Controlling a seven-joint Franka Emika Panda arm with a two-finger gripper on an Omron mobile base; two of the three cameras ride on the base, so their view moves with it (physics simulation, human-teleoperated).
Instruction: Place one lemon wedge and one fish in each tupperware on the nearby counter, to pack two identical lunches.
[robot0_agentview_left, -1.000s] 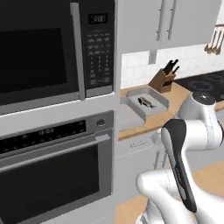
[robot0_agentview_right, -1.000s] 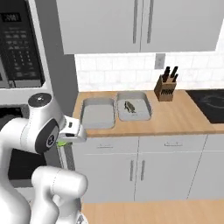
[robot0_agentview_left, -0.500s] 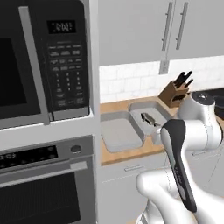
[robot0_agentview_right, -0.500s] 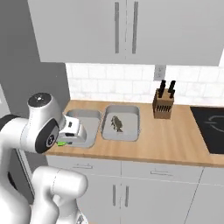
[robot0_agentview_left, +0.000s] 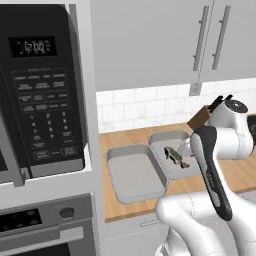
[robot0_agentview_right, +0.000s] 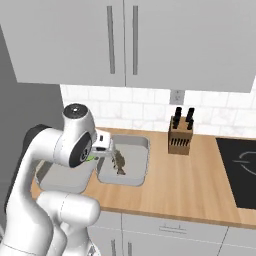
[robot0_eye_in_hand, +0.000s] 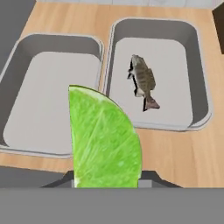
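Lime-green wedge in the claw above two tupperwares on the wooden counter.

Microwave (robot0_agentview_left: 42, 95) and oven (robot0_agentview_left: 45, 227) stand left of the counter (robot0_agentview_right: 200, 185), grey cabinets (robot0_agentview_right: 125, 40) hang above it, and a black stovetop (robot0_agentview_right: 240, 170) lies at its right end. Two pale-grey containers sit side by side on the wood, rims nearly touching: the left tupperware (robot0_eye_in_hand: 19, 61) bare inside, the right tupperware (robot0_eye_in_hand: 199, 87) holding one fish (robot0_eye_in_hand: 143, 81) on its floor. A knife block (robot0_agentview_right: 181, 136) stands well apart to the right. The claw (robot0_agentview_right: 102, 149) hangs over the counter's front edge near the containers, clamped on the lemon wedge (robot0_eye_in_hand: 103, 140), which stands upright between its tips.
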